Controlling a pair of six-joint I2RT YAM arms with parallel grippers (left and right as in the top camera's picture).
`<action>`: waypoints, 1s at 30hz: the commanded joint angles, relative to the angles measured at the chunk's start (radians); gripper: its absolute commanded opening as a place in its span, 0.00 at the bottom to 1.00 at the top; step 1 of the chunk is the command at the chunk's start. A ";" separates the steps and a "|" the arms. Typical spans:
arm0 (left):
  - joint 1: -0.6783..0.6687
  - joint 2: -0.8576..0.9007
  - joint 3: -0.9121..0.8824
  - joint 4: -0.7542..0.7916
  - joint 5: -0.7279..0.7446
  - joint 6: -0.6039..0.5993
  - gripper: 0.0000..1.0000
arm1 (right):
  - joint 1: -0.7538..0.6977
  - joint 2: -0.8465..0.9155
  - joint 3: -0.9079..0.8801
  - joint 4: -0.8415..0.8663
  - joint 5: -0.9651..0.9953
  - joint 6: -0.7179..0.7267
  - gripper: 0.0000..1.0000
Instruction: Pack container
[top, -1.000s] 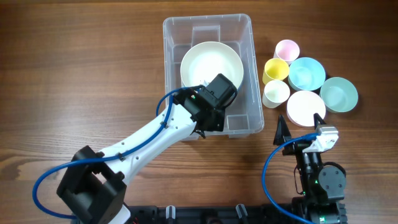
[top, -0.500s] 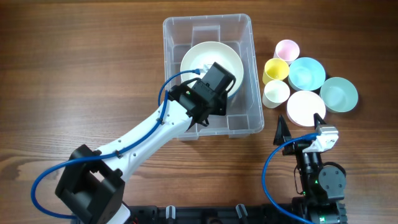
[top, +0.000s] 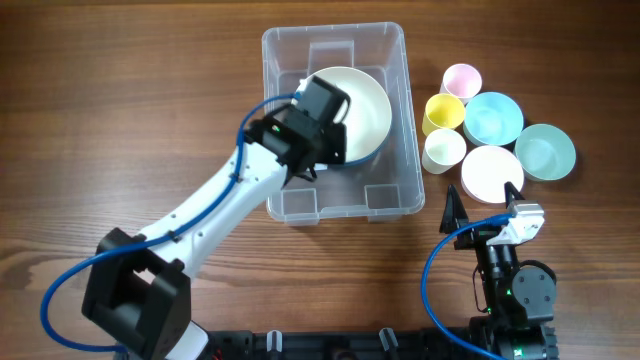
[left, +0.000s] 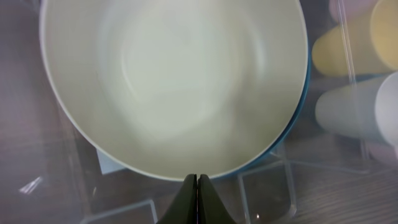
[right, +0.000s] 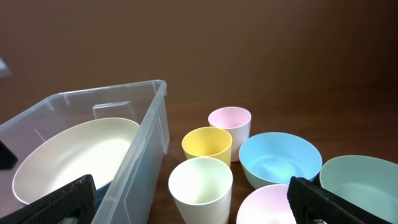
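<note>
Overhead: container far-centre, long axis running away from robot, cream bowl inside. Left gripper pinched closed, empty, above bowl. Unpacked cups and bowls right of container; right gripper, spread wide, nearer them.

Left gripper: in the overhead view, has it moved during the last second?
Yes. Judged against the container, the left gripper has shifted toward the container's left wall and farther from the robot's base.
</note>
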 joint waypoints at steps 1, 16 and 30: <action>0.006 0.032 0.085 -0.024 0.048 0.085 0.04 | -0.005 -0.002 -0.006 0.005 0.016 0.021 1.00; -0.024 0.226 0.181 -0.090 0.024 0.138 0.04 | -0.005 -0.002 -0.006 0.005 0.016 0.021 1.00; -0.105 0.280 0.181 -0.067 -0.058 0.160 0.04 | -0.005 -0.002 -0.006 0.005 0.016 0.021 1.00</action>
